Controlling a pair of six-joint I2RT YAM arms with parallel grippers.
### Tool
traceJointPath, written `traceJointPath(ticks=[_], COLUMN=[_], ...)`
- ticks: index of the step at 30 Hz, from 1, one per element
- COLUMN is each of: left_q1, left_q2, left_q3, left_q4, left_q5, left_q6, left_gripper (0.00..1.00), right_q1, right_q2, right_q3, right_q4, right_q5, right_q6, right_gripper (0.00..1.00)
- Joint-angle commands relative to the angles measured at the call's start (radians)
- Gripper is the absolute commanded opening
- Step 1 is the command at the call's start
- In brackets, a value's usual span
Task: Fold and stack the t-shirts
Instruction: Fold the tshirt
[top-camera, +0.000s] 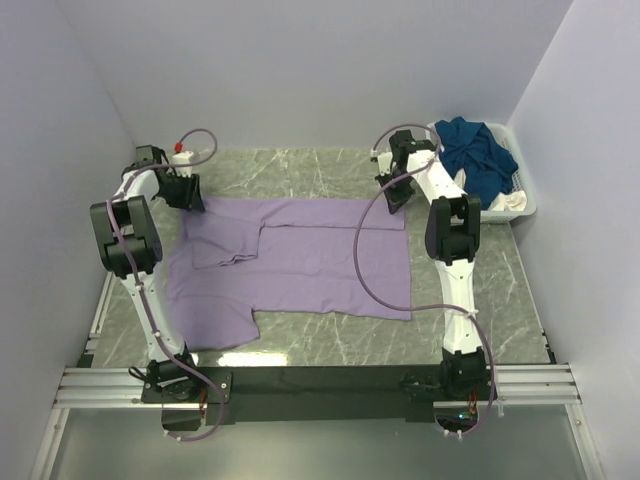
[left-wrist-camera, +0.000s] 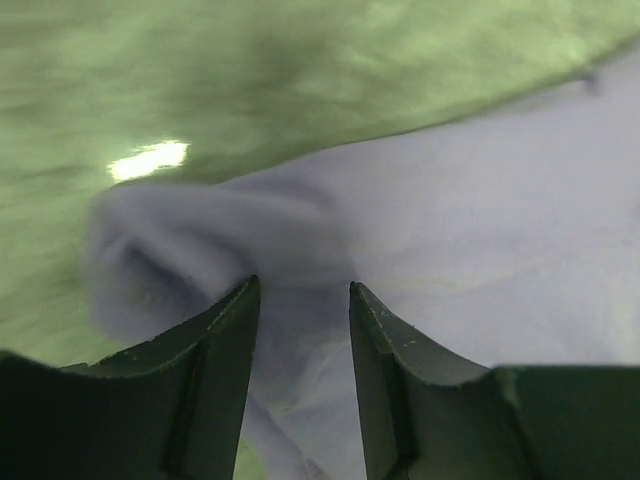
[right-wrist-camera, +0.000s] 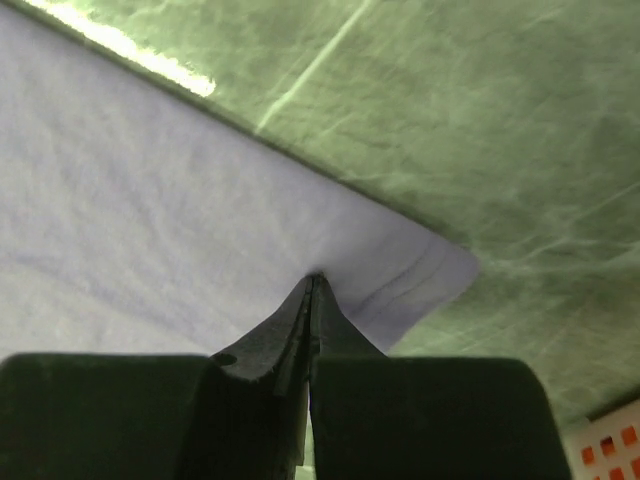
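Observation:
A pale lilac t-shirt (top-camera: 300, 262) lies spread on the green marbled table, its far part folded over itself. My left gripper (top-camera: 188, 196) is at the shirt's far left corner; in the left wrist view its jaws stand open over the lilac cloth (left-wrist-camera: 300, 330), beside a bunched fold. My right gripper (top-camera: 397, 190) is at the far right corner; in the right wrist view it (right-wrist-camera: 311, 282) is shut on the shirt's corner (right-wrist-camera: 420, 270). A dark teal-blue shirt (top-camera: 478, 155) is heaped in the basket with a white one (top-camera: 506, 203).
A white plastic basket (top-camera: 527, 195) stands at the back right against the wall. Pale walls close in the table on three sides. Grey-purple cables (top-camera: 365, 270) loop from both arms, the right one's over the shirt. A metal rail (top-camera: 320, 382) runs along the near edge.

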Motion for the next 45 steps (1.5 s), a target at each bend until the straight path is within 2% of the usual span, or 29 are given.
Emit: traceJointPath(ticks=[1, 6, 11, 14, 17, 19, 20, 21, 22, 24, 26, 27, 28, 29, 32, 37, 40, 42, 45], left_q1=[0.027, 0.061, 0.07, 0.072, 0.072, 0.07, 0.072, 0.072, 0.067, 0.066, 0.061, 0.061, 0.061, 0.058, 0.041, -0.006, -0.025, -0.042, -0.059], left_q2=[0.009, 0.008, -0.015, -0.072, -0.155, -0.228, -0.251, -0.294, -0.311, -0.348, -0.375, -0.385, -0.392, -0.412, -0.434, -0.462, -0.462, -0.443, -0.413], left_q3=[0.057, 0.02, 0.005, -0.017, -0.044, -0.094, -0.118, -0.142, -0.182, -0.216, -0.268, -0.303, -0.323, -0.346, -0.412, -0.507, -0.54, -0.54, -0.537], left_q4=[0.031, 0.025, 0.004, 0.031, 0.045, 0.048, 0.051, 0.053, 0.039, 0.016, -0.001, -0.013, -0.015, 0.001, -0.001, 0.019, 0.048, 0.05, 0.065], left_q5=[-0.099, -0.146, -0.052, -0.008, 0.022, 0.055, 0.061, 0.068, 0.065, 0.061, 0.041, 0.044, 0.038, 0.027, -0.013, -0.062, -0.094, -0.108, -0.134], left_q6=[-0.077, -0.096, -0.073, -0.071, -0.045, -0.002, 0.01, 0.038, 0.048, 0.091, 0.12, 0.139, 0.15, 0.151, 0.173, 0.191, 0.17, 0.147, 0.118], left_gripper=[0.47, 0.5, 0.54, 0.55, 0.57, 0.57, 0.58, 0.58, 0.57, 0.56, 0.54, 0.52, 0.51, 0.5, 0.43, 0.41, 0.41, 0.41, 0.4], right_q1=[0.009, 0.011, 0.012, 0.012, 0.018, 0.037, 0.049, 0.058, 0.079, 0.095, 0.113, 0.118, 0.12, 0.127, 0.138, 0.164, 0.164, 0.161, 0.162], right_q2=[0.045, 0.063, 0.059, -0.015, -0.131, -0.22, -0.246, -0.295, -0.315, -0.349, -0.349, -0.333, -0.322, -0.31, -0.267, -0.247, -0.199, -0.161, -0.135], right_q3=[0.068, 0.101, 0.095, 0.027, -0.054, -0.132, -0.166, -0.201, -0.265, -0.331, -0.343, -0.33, -0.323, -0.315, -0.309, -0.364, -0.341, -0.314, -0.298], right_q4=[-0.076, -0.09, -0.061, 0.033, 0.096, 0.135, 0.149, 0.154, 0.166, 0.16, 0.113, 0.085, 0.038, 0.016, -0.03, -0.001, 0.002, 0.005, 0.043], right_q5=[0.063, 0.124, 0.171, 0.24, 0.235, 0.26, 0.288, 0.296, 0.309, 0.323, 0.308, 0.281, 0.267, 0.253, 0.215, 0.204, 0.24, 0.28, 0.354], right_q6=[0.027, 0.027, 0.026, 0.013, -0.02, -0.043, -0.057, -0.077, -0.101, -0.123, -0.145, -0.145, -0.145, -0.142, -0.135, -0.137, -0.134, -0.132, -0.119], right_gripper=[0.01, 0.0, 0.0, 0.0, 0.09, 0.27, 0.41, 0.86, 0.88, 0.88, 0.81, 0.7, 0.65, 0.53, 0.34, 0.28, 0.26, 0.21, 0.2])
